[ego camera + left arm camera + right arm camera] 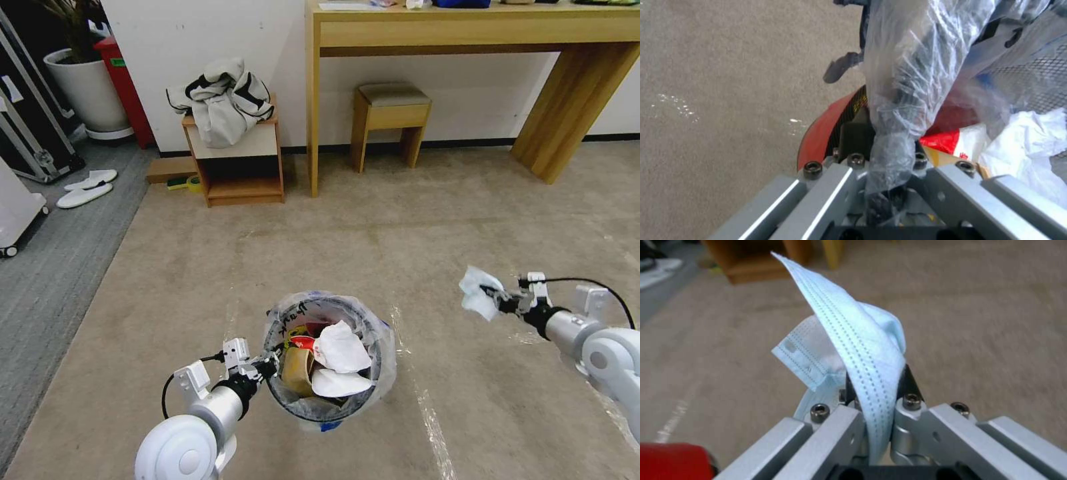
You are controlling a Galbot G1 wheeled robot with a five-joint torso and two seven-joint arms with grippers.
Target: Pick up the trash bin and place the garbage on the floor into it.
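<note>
I hold the trash bin (331, 360) while carrying litter.
My left gripper (269, 367) pinches its rim; my right gripper (495, 298) pinches a pale blue face mask (478, 292) above the floor (427, 227).

A carpeted office-like room: a long wooden desk (467, 30) with a padded stool (390, 120) against the white wall, a small cabinet (237, 163), a potted plant (83, 80), black equipment cases (27, 120).
</note>
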